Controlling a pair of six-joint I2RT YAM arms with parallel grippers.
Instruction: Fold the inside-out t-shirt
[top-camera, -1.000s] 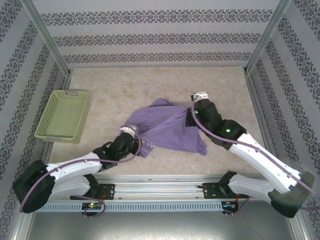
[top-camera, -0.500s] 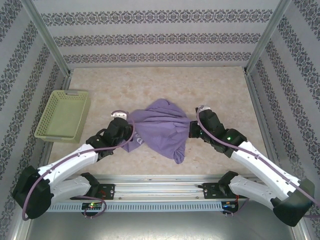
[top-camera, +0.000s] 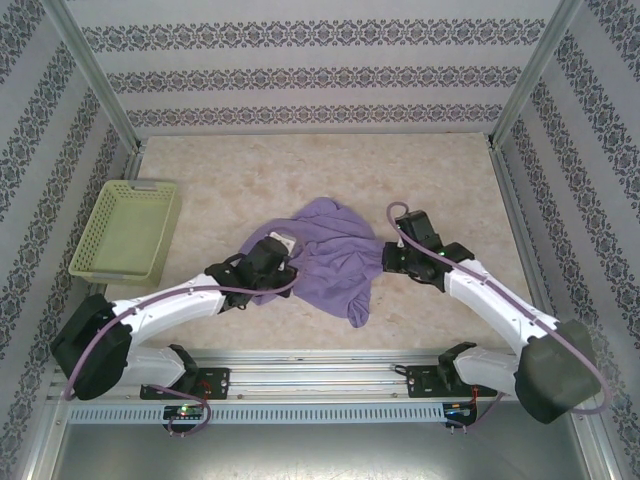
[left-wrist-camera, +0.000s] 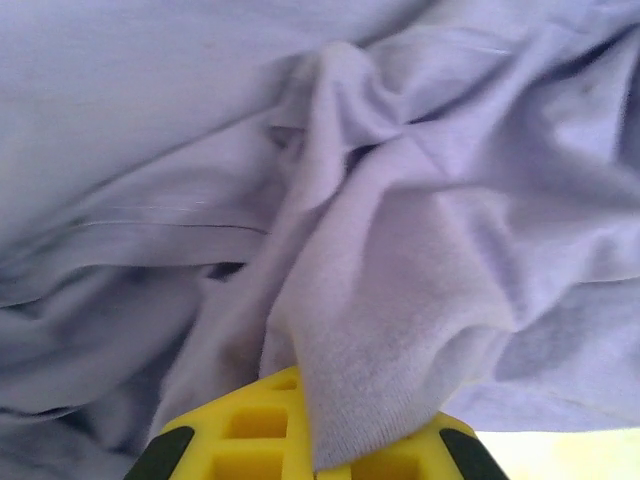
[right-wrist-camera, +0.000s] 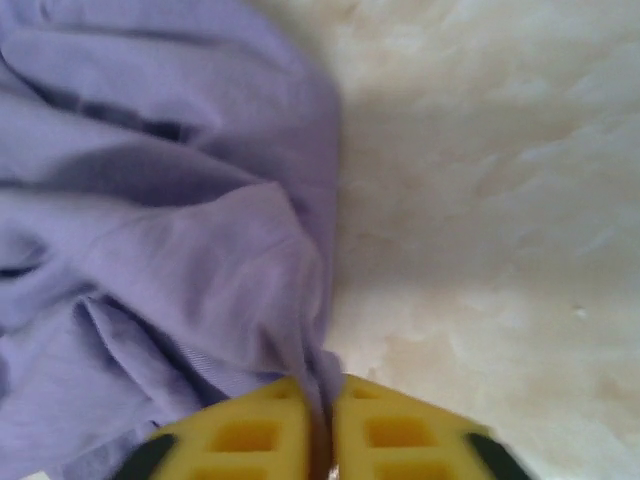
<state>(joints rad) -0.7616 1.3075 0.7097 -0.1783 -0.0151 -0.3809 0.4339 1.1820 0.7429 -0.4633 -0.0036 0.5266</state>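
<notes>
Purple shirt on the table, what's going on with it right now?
Two robot arms are working on the t-shirt, which lies bunched and crumpled in the middle of the table, not yet folded. The left gripper has pinched a fold of cloth on the shirt's left side, and the right gripper is opening at an edge at its right side. A yellow-green basket sits apart at the left.

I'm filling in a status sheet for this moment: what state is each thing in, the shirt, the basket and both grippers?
t-shirt: crumpled in a heap, not folded, pinched at its left side.
basket: upright, empty, apart from the t-shirt.
left gripper: shut on a fold of the t-shirt.
right gripper: opening at the t-shirt's edge.
</notes>
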